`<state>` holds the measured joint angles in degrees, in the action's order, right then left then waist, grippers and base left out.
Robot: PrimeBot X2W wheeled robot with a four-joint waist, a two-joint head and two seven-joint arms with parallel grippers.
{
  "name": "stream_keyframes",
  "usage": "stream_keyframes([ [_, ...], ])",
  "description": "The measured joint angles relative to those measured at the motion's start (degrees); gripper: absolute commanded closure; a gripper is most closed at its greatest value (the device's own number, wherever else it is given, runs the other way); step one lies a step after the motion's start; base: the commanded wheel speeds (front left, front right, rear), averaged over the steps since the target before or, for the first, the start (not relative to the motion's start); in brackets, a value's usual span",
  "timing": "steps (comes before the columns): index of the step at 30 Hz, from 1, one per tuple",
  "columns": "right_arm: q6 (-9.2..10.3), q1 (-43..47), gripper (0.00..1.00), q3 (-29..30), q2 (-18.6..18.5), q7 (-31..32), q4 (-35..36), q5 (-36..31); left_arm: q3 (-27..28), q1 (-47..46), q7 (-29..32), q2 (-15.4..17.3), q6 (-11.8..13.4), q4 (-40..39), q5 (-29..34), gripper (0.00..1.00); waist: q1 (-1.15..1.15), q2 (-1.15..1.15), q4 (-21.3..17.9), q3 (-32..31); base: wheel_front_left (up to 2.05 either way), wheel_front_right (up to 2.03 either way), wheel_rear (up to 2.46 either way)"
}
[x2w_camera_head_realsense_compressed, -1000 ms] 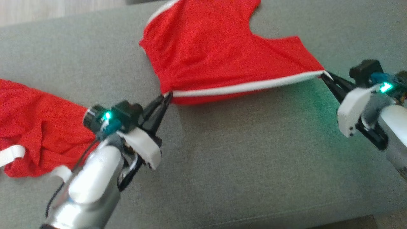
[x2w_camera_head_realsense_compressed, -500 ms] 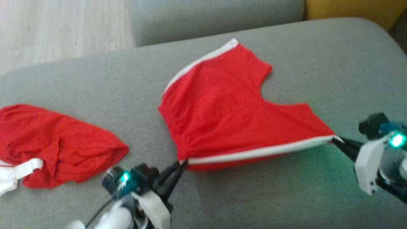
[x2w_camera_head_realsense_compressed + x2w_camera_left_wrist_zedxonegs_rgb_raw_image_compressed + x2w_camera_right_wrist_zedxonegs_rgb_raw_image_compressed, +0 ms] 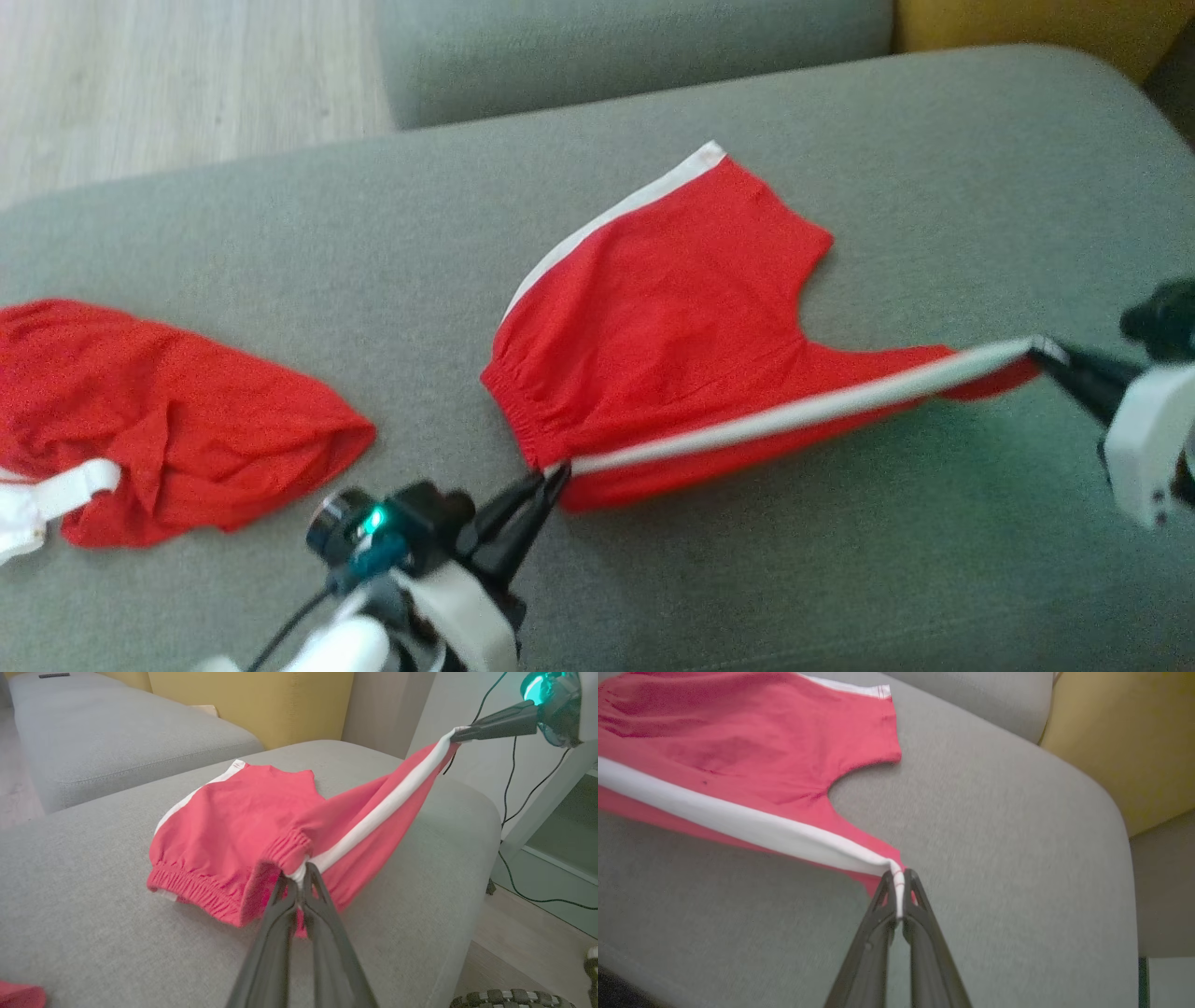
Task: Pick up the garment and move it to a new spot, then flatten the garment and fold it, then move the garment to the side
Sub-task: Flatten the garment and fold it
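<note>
The garment [image 3: 672, 308] is a pair of red shorts with white side stripes, spread on a grey sofa seat [image 3: 280, 233]. My left gripper [image 3: 556, 473] is shut on its waistband corner at the near white stripe; in the left wrist view that gripper [image 3: 300, 873] pinches the elastic edge of the shorts [image 3: 233, 826]. My right gripper [image 3: 1043, 352] is shut on the hem end of the same stripe, lifted off the seat so the stripe runs taut between both grippers. The right wrist view shows its gripper [image 3: 899, 877] clamping the white hem of the shorts [image 3: 738, 751].
A second red garment [image 3: 159, 411] with white trim lies crumpled at the left of the seat. Another grey cushion [image 3: 635, 47] and wood floor [image 3: 177, 84] lie beyond. The seat's right edge [image 3: 486, 807] drops off near cables and a yellow backrest [image 3: 252, 700].
The head camera tilted up, shifting the scene down. My right gripper has since lifted the hem end up and rightward, raising that leg off the seat and pulling the stripe taut.
</note>
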<state>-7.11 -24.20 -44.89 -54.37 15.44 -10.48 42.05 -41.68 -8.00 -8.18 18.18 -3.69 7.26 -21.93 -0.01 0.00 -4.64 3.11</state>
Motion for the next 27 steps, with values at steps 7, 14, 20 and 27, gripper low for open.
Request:
stream_keyframes([
  [7,0.00,-8.7,1.00,4.3,3.2,3.2,0.0,-6.5,0.9,-7.3,0.3,-1.5,-0.1,1.3,-0.2,1.00,0.00,0.00,2.1,4.5,0.00,0.00,0.00],
  [14,0.00,-16.5,1.00,2.9,4.3,4.6,-3.0,-9.3,1.9,-14.2,-0.6,-4.0,-0.4,4.4,-0.2,1.00,0.00,0.00,5.8,9.2,0.00,0.00,0.00],
  [20,0.00,-24.2,1.00,-0.7,5.2,4.6,-6.5,-10.4,1.7,-19.5,-1.4,-5.4,-1.4,7.7,-0.4,1.00,0.00,0.00,8.7,13.6,0.00,0.00,0.00],
  [27,0.00,-32.2,1.00,-6.5,6.3,3.1,-11.0,-11.3,1.7,-24.8,-2.5,-6.9,-2.1,11.0,-0.4,1.00,0.01,0.00,11.7,18.0,0.00,0.00,0.00],
])
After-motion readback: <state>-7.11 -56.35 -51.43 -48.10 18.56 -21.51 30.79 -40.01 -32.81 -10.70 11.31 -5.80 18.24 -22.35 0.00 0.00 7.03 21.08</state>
